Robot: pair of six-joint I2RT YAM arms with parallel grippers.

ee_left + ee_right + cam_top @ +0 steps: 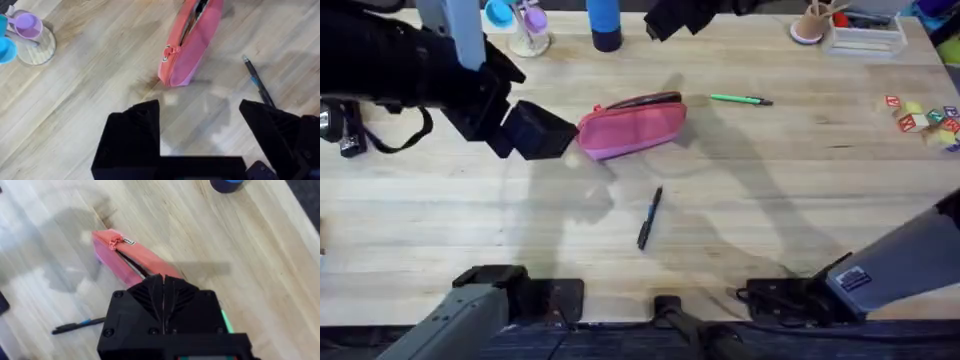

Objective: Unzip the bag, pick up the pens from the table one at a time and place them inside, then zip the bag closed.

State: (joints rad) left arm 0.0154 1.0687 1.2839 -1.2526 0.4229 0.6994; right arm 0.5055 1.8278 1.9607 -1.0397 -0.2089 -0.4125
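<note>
Table (pixel 800 200): pale wood planks, visible grain, smooth w/ a soft satin sheen. Bag (pixel 632 126) just ahead of left gripper (pixel 199 131): matt pink-red cloth. Dark pen (pixel 649 217) near it: smooth plastic, slight gloss. Gripper fingers (pixel 131 135): matt black plastic.

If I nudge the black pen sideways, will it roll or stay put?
The black pen is slim and round, lying flat on the smooth table, so it will probably roll. It looks light and stiff, likely skidding or pivoting if pushed near one end.
</note>
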